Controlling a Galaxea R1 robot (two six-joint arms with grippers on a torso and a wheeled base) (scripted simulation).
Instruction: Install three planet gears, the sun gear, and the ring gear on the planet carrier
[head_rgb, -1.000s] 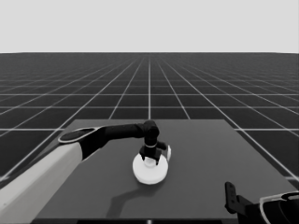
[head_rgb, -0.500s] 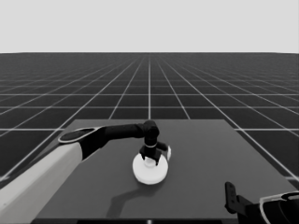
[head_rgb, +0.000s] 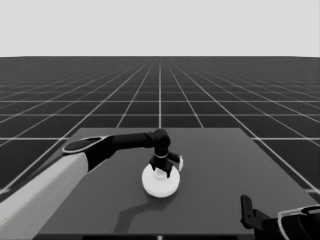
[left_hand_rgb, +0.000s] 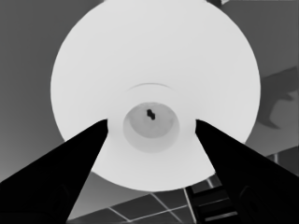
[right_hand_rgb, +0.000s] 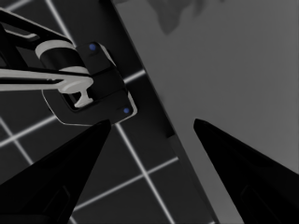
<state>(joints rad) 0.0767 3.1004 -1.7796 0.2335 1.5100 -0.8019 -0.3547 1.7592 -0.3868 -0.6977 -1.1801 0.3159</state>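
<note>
- The left arm (head_rgb: 60, 180) reaches in over the dark worktop (head_rgb: 225, 170) to its middle.
- The left gripper (head_rgb: 161, 171) points straight down over a white round part (head_rgb: 160, 184) lying near the worktop's centre; which of the two round parts it is cannot be told.
- In the left wrist view its fingers (left_hand_rgb: 70, 163) are spread wide, one on each side of the part's raised hub (left_hand_rgb: 151, 120), tips over the white face, grasping nothing.
- A small white part (head_rgb: 179, 162) shows just beside the gripper, partly hidden.
- The right gripper (right_hand_rgb: 152, 123) waits at the worktop's near right corner, fingers apart and empty, over the edge and floor grid (right_hand_rgb: 135, 177).
</note>
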